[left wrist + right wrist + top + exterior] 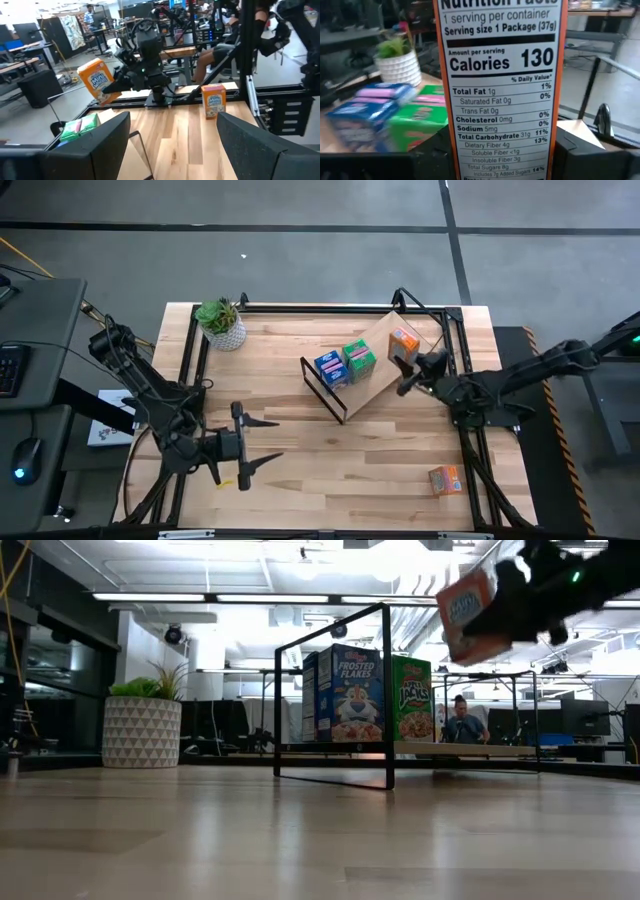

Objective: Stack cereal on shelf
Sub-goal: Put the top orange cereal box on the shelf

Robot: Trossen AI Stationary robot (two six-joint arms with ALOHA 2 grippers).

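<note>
High view: right claw [408, 368] pinching an orange box [404, 342] above the light wood shelf [385, 375], just beside the green box [359, 360] and blue box [330, 369] standing side by side on the panel. Second orange box [446, 480] lying apart near the table's [330, 450] right front corner. Left claw [262, 440] waiting over the left front of the table, fingers spread wide. Potted plant [221, 323] at the back left corner.

Low view: blue box [344, 694] upright, long axis vertical, front reading "Frosted Flakes". Green box [411, 698] upright beside it, reading "Jacks". Held orange box [473, 612] aloft and tilted, top leaning toward the shelf's black frame [387, 690]; lettering there too blurred to read. Person seated far behind.

Left wrist view: held orange box [97, 80] tilted, front reading "Mini". Spare orange box [213, 101] standing upright on the table, long axis vertical.

Right wrist view: orange box [500, 90] filling the middle, long axis upright, back panel facing out: "1 serving per container", "Serving size 1 Package (37g)", "Calories 130", "Total Fat 1g".
</note>
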